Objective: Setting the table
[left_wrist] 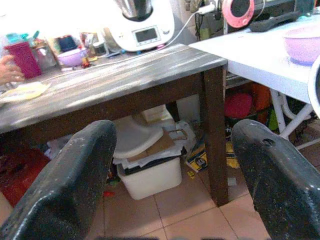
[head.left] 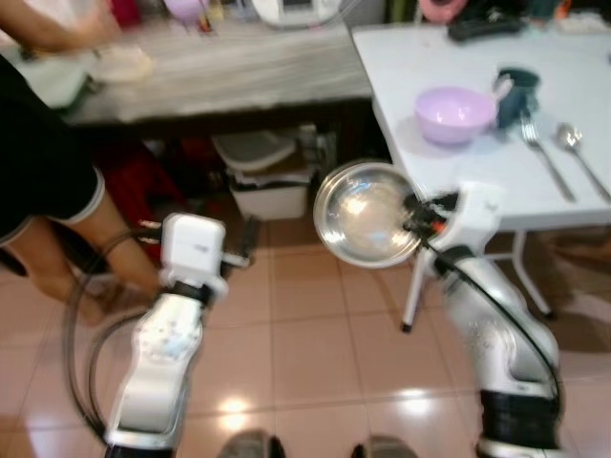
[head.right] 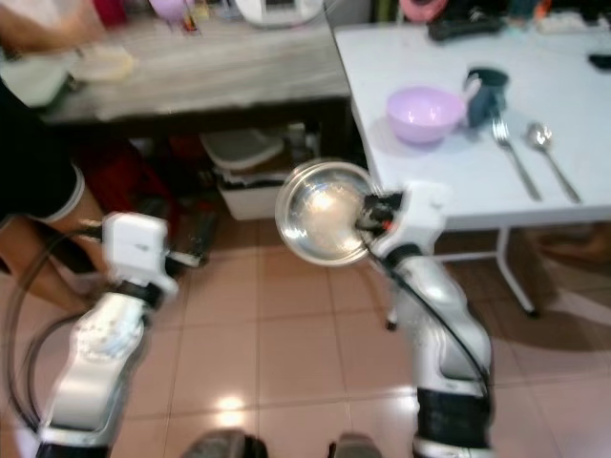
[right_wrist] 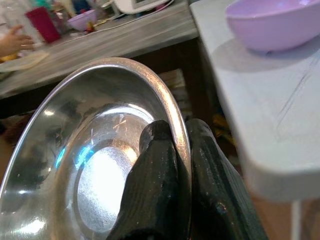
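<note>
Tiled pinkish floor (head.left: 305, 353), w/ a dark grey-topped wooden table (head.left: 239, 76) at the back and a white table (head.left: 458, 162) on the robot's right. On the white table: a lilac plastic bowl (head.left: 454, 114), a dark teal cup (head.left: 516, 91) just beside it, then a metal fork (head.left: 545, 156) and a metal spoon (head.left: 579, 153) lying side by side nearer the table's right edge. The right gripper (right_wrist: 175, 175) is clamped on the rim of a shiny round steel plate (head.left: 368, 213), one finger inside, one outside; the plate is tilted up, held above the floor just off the white table's near-left corner. The left gripper (left_wrist: 175, 180) has its fingers spread wide, holding nothing, pointed at the space under the wooden table, where a white plastic bin (left_wrist: 150, 172) sits. A person (head.left: 48, 181) stands at the far left by the wooden table.
</note>
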{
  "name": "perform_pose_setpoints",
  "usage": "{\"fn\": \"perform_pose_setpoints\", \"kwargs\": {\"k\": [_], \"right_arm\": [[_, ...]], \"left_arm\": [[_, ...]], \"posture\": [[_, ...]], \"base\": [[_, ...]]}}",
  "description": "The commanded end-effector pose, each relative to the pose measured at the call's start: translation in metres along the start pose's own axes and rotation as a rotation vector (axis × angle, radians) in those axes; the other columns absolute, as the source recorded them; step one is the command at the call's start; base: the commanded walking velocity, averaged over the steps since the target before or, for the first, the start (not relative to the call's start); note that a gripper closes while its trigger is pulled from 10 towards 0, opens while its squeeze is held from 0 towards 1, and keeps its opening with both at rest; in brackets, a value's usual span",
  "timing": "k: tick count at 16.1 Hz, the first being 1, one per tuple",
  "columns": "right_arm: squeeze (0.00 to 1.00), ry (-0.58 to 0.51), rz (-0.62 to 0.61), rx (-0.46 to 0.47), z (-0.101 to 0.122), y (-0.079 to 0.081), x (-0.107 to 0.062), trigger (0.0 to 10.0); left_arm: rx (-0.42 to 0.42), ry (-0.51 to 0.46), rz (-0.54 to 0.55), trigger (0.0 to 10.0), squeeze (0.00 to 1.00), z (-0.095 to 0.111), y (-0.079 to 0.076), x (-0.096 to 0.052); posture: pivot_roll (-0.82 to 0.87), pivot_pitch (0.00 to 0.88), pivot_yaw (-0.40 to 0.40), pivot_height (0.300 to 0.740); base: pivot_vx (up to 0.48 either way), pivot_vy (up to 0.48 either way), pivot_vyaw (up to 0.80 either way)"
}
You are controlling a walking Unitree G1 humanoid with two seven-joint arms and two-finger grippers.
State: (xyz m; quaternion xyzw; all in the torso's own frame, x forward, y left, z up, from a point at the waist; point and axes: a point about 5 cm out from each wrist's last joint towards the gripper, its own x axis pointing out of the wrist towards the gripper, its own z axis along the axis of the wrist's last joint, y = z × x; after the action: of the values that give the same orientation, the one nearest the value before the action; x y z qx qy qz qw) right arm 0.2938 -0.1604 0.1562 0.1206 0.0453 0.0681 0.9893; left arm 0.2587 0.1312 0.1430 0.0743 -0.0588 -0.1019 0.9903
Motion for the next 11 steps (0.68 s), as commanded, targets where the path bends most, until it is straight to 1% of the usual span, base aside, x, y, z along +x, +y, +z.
{"fn": "perform_pose_setpoints", "kwargs": {"k": [1, 5, 9, 11], "right_arm": [[0.0, -0.033, 0.052, -0.002, 0.0069, 0.0131, 0.0027, 10.0], [0.0, -0.031, 0.055, 0.001, 0.006, 0.0143, 0.0034, 10.0], [0.0, -0.036, 0.075, -0.007, 0.0065, 0.017, 0.0027, 10.0], [0.0, -0.041, 0.076, -0.016, 0.0066, 0.0179, 0.0028, 10.0]], "left_arm": [[0.033, -0.007, 0.018, 10.0, 0.0, 0.0024, 0.0083, -0.0001], [0.017, -0.005, 0.011, 10.0, 0.0, 0.0019, 0.0069, -0.0005], [0.019, -0.009, 0.006, 10.0, 0.0, 0.0022, 0.0064, 0.0004], [0.011, -0.005, 0.004, 10.0, 0.0, 0.0017, 0.0062, 0.0006]], "posture": [[0.01, 0.103, 0.049, 0.74], [0.01, 0.102, 0.05, 0.74], [0.01, 0.102, 0.053, 0.74], [0.01, 0.102, 0.053, 0.74]], "base": [[0.48, 0.0, 0.0], [0.48, 0.0, 0.0], [0.48, 0.0, 0.0], [0.48, 0.0, 0.8]]}}
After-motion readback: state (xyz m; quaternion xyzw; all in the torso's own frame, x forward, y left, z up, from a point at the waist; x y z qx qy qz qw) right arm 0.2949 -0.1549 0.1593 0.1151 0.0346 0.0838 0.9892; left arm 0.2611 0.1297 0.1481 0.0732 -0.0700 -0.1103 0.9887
